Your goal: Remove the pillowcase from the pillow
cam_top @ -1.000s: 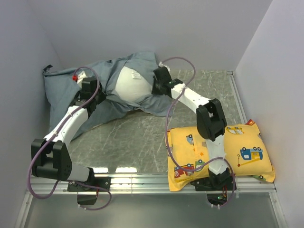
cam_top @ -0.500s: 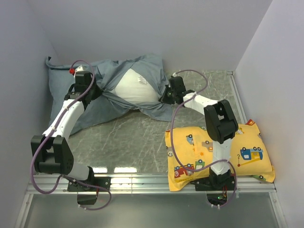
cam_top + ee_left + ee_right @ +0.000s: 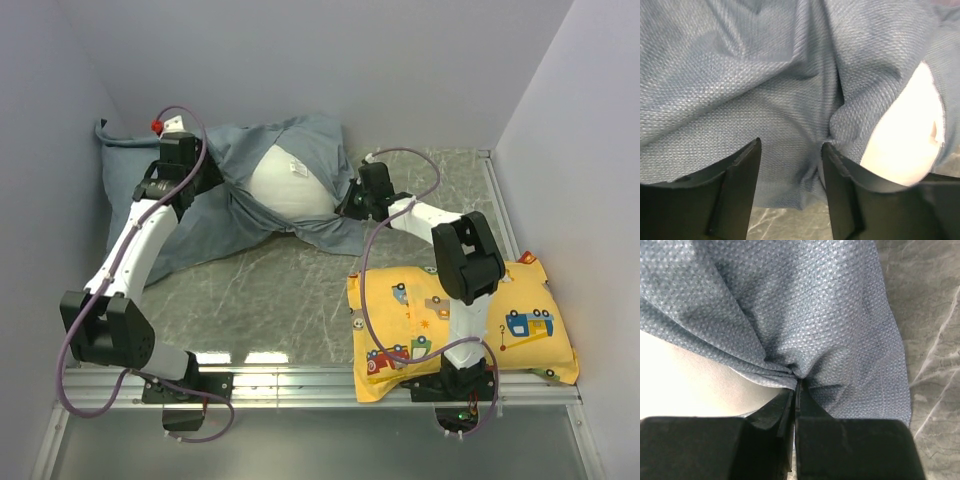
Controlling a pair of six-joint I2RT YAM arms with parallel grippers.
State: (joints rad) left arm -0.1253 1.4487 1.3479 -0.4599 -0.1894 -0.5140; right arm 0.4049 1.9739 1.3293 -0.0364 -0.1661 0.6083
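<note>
1. In the top view we see the pillowcase lying crumpled in the upper left of the frame. Its blue-grey cloth spreads over the marbled table and bunches against the left wall and the back wall
2. The pillow shows as a white bulge through the mouth of the cover, at upper centre. A small tag sits on its exposed face, and the rest of it is wrapped in cloth
3. The left gripper sits over the left part of the cover. In the left wrist view we see its two dark fingers set well apart, with rumpled cloth filling the space beyond them. Nothing is pinched between them. The bare white of the pillow appears at the right of that frame
4. The right gripper is at the right edge of the mouth of the cover. In the right wrist view its fingers are pressed together on a gathered fold of the blue-grey cloth, which fans upward from the tips. White pillow shows at the lower left of that frame and grey table at the right
5. A yellow pillow printed with cartoon vehicles lies at the lower right of the top view, at the table's near edge, and the right arm rises across it
</note>
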